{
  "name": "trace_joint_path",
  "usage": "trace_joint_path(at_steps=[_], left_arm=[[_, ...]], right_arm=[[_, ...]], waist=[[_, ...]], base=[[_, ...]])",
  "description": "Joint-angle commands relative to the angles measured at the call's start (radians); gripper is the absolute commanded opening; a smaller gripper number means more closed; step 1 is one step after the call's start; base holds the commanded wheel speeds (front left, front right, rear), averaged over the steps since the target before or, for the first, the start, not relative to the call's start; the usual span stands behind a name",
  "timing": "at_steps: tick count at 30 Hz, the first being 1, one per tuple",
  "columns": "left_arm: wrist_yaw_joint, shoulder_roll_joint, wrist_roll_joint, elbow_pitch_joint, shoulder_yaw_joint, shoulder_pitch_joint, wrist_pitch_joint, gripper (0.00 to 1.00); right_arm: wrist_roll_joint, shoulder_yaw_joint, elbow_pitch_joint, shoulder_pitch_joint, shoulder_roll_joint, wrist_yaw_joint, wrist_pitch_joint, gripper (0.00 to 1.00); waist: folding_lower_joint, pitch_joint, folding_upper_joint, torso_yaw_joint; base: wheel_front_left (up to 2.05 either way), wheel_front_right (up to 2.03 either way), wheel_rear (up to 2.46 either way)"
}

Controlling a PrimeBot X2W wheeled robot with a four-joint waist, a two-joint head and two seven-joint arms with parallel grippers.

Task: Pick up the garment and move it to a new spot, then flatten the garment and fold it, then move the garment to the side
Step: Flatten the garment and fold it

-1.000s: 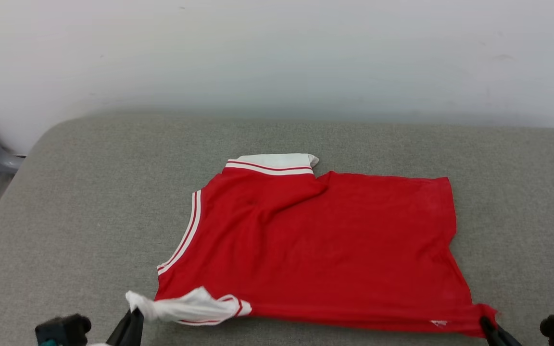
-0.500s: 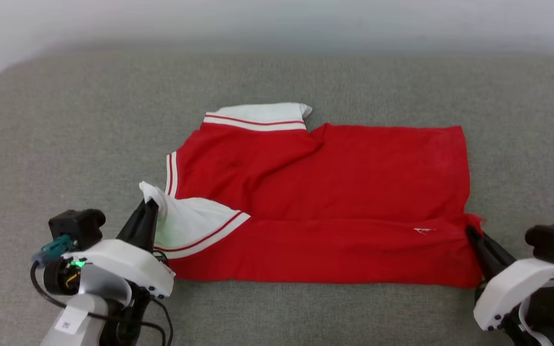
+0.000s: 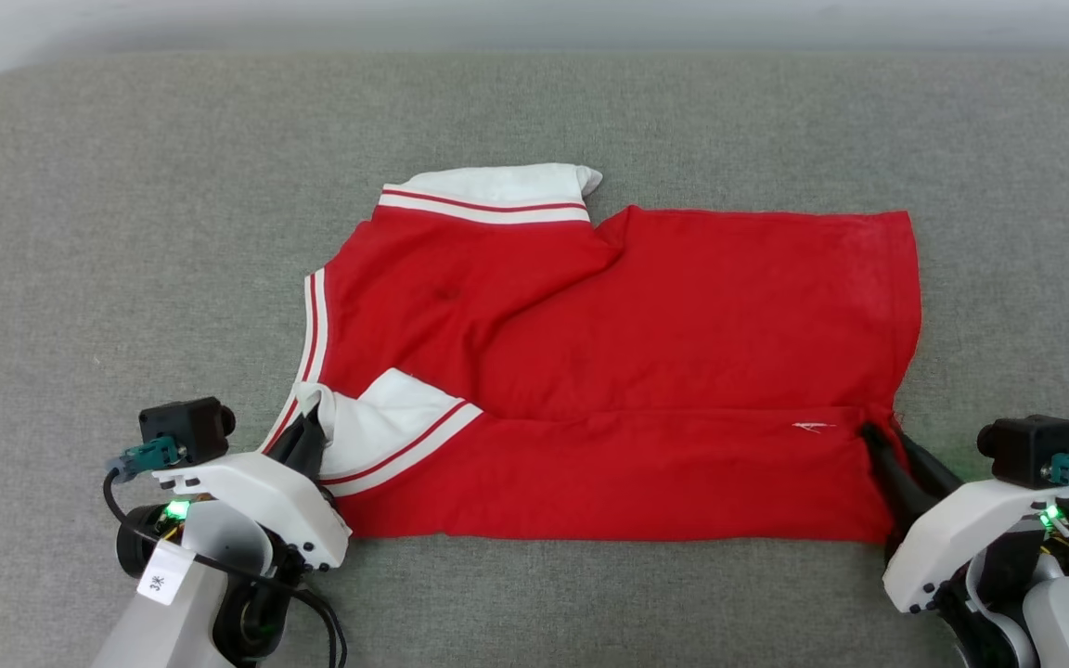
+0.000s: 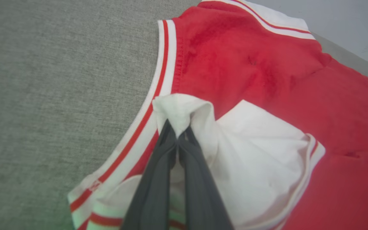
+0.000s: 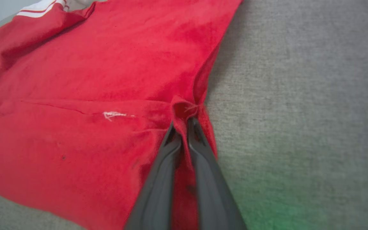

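The garment, a red shirt with white sleeves and striped trim, lies flat on the grey cushion with its near band folded over onto the body. My left gripper is shut on the bunched white sleeve, its fingertips pinching the cloth beside the striped neck trim. My right gripper is opening at the red hem corner at the fold's right end; in the right wrist view the right gripper has cloth between its fingers. A small white logo sits just left of them.
The grey padded surface stretches wide on every side of the shirt, with bare room to its left, right and far side. A pale wall runs along the far edge.
The camera has tilted down. Both grippers have carried the shirt's near edge away from me and over its body, laying a folded band; the white sleeve now rests on the red cloth.
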Motion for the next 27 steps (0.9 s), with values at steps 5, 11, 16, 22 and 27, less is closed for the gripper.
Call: trace_joint_path(at_steps=[5, 11, 16, 22, 27], left_arm=[[0.03, 0.011, 0.0, 0.021, 0.029, 0.008, -0.049, 1.0], [0.066, 0.059, -0.012, -0.015, 0.049, 0.055, 0.008, 1.0], [0.065, 0.137, -0.063, -0.095, 0.049, 0.083, 0.192, 1.0], [0.109, 0.233, -0.147, -0.225, 0.048, 0.121, 0.474, 1.0], [0.151, 0.272, -0.198, -0.271, 0.049, 0.152, 0.611, 1.0]], right_arm=[[0.001, -0.011, -0.006, 0.012, 0.016, -0.001, -0.217, 1.0], [-0.036, -0.036, -0.046, 0.073, 0.062, -0.001, -0.257, 1.0], [-0.054, -0.047, -0.096, 0.13, 0.099, -0.001, -0.218, 1.0], [-0.068, -0.044, -0.143, 0.18, 0.13, -0.001, -0.184, 1.0], [-0.064, -0.039, -0.162, 0.179, 0.141, -0.001, -0.175, 1.0]], waist=[[-0.0002, -0.085, 0.0, -0.002], [-0.0002, -0.164, 0.0, -0.02], [-0.0002, -0.197, 0.0, -0.031], [-0.0002, -0.204, 0.0, -0.052], [-0.0002, -0.187, 0.0, -0.073]], base=[[0.0, 0.0, 0.0], [0.0, 0.0, 0.0], [0.0, 0.0, 0.0], [0.0, 0.0, 0.0], [0.0, 0.0, 0.0]])
